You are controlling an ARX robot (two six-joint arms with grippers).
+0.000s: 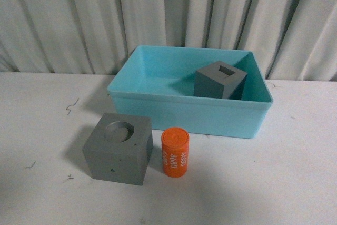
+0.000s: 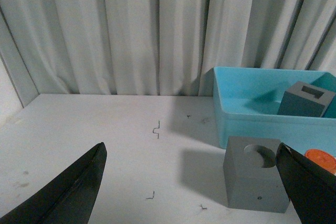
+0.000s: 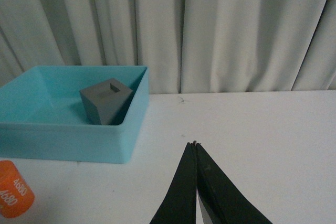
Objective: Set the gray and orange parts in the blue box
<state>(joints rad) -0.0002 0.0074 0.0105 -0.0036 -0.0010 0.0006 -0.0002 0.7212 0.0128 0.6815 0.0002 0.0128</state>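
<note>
While the square-holed gray cube (image 1: 220,80) sits inside the blue box (image 1: 189,99), the recessed gray cube (image 1: 118,148) and orange cylinder (image 1: 175,152) stand on the surface (image 1: 274,183) before it; the left hand (image 2: 191,145) gapes empty, the right hand (image 3: 195,143) is pinched closed, empty.

Orange cylinder (image 3: 14,192) edge-cropped (digits perhaps 4680).

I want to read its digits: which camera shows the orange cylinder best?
The front view: the orange cylinder stands whole, digits visible. The left wrist view catches only its top; the right wrist view crops it.
</note>
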